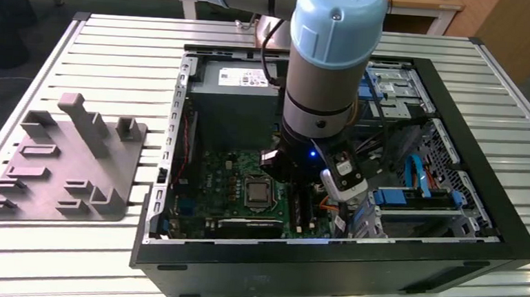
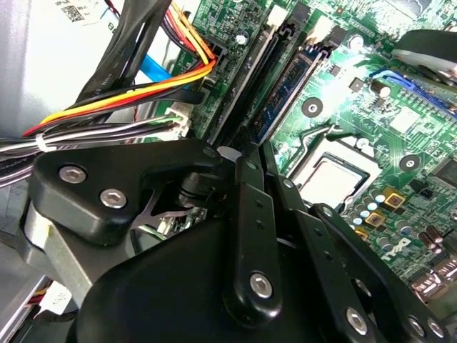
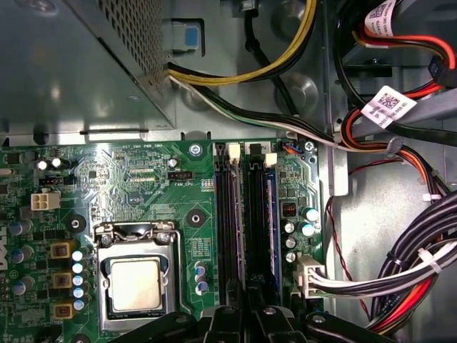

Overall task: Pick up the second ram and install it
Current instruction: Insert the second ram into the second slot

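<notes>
Colours noted, exterior view. Surface [image 1: 114,49]: pale grey-white, ribbed with parallel slats. Fixture tray [image 1: 70,178], left of frame: uniform matte grey. Computer case [image 1: 509,225]: black outer walls, bare silver metal inside. Motherboard [image 1: 221,180]: green, speckled with small dark and silver parts. Arm [image 1: 330,69], centre of frame: light blue caps over a silver-grey body, one small blue light glowing lower down. Drive fittings [image 1: 400,197], right of frame: bright blue.

First wrist view: processor lid [image 3: 136,284] pale silver in a darker metal frame; memory slots [image 3: 228,214] black, one edged blue; cables [image 3: 243,75] yellow, black and white.

Second wrist view: hand [image 2: 246,161] glossy black with silver screws; wire bundle [image 2: 143,89] orange, yellow, red and black.
</notes>
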`<move>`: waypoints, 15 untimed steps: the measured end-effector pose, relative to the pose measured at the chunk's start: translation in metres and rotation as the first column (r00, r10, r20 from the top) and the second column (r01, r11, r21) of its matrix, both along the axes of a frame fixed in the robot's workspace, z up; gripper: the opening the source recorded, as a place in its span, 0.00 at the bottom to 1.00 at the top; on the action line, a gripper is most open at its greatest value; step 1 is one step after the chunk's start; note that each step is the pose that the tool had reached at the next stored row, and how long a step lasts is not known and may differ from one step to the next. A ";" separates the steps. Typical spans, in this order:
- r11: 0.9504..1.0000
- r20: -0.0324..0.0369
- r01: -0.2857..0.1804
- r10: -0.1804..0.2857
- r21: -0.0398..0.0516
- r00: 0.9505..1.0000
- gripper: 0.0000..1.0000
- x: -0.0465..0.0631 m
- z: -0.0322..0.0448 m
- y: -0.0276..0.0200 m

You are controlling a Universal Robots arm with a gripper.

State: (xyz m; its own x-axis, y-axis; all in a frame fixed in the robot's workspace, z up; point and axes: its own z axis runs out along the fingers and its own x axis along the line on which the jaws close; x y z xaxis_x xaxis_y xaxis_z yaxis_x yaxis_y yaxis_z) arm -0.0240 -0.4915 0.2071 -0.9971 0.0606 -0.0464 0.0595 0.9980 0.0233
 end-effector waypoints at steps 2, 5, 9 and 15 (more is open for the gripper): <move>1.000 0.000 0.000 0.000 0.000 1.000 0.14 0.000 -0.0002 0.0000; 1.000 0.001 0.000 0.000 0.003 1.000 0.15 0.000 -0.0014 0.0004; 1.000 0.000 0.000 0.000 0.000 1.000 0.21 0.000 -0.0005 0.0000; 1.000 0.000 0.000 0.000 -0.001 1.000 0.21 0.000 0.0199 0.0000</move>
